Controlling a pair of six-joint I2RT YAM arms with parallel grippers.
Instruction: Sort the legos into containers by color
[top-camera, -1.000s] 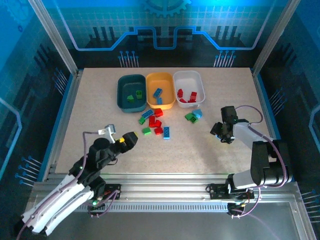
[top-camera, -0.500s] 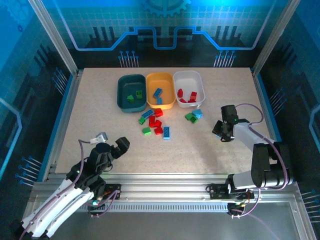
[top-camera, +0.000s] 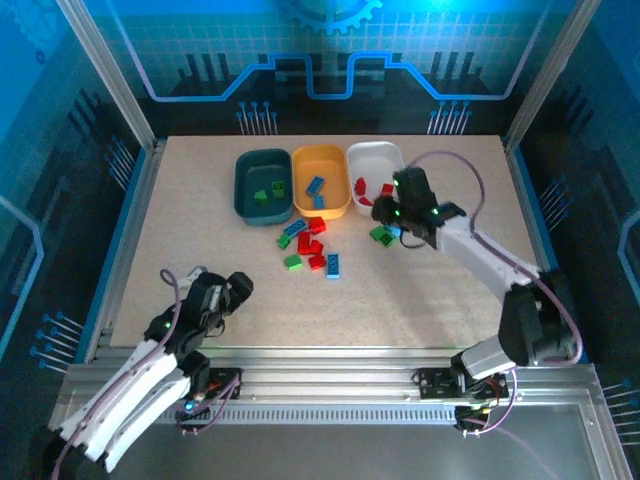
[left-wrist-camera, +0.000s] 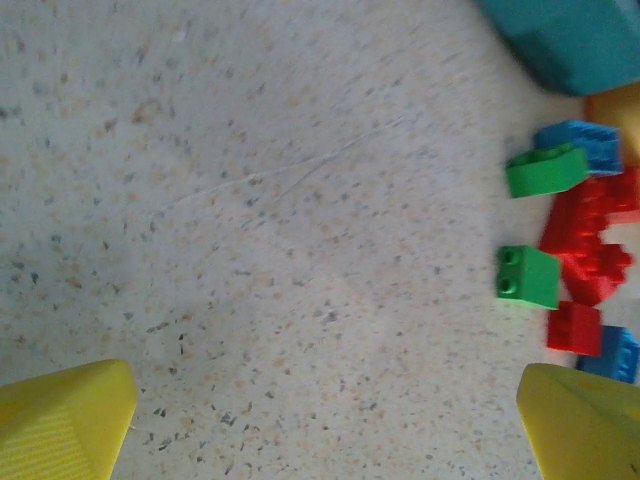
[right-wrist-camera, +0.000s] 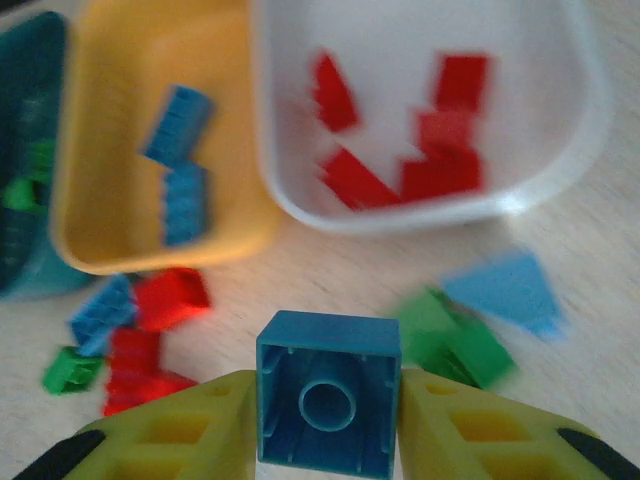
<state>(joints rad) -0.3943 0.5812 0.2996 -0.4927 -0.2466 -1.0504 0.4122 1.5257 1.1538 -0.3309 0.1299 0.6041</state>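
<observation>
Pinches 1 blue brick (right-wrist-camera: 328, 375) in the right gripper (right-wrist-camera: 328, 425), with the left gripper (left-wrist-camera: 320, 425) gaping wide and empty. Risks a mis-sort if released off-line, into the white tray (right-wrist-camera: 262, 150) right beside the yellow tray (right-wrist-camera: 70, 150).

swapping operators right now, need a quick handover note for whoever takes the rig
Right gripper: shut on a blue brick, hovering in front of the white tray.
Left gripper: open, empty, over bare table at the near left.
Done: some greens in the teal tray, blues in the yellow tray, reds in the white tray.
Left: put the held brick in the yellow tray, then sort the loose bricks in front of the trays, plus two green bricks and a light blue brick by the white tray.
</observation>
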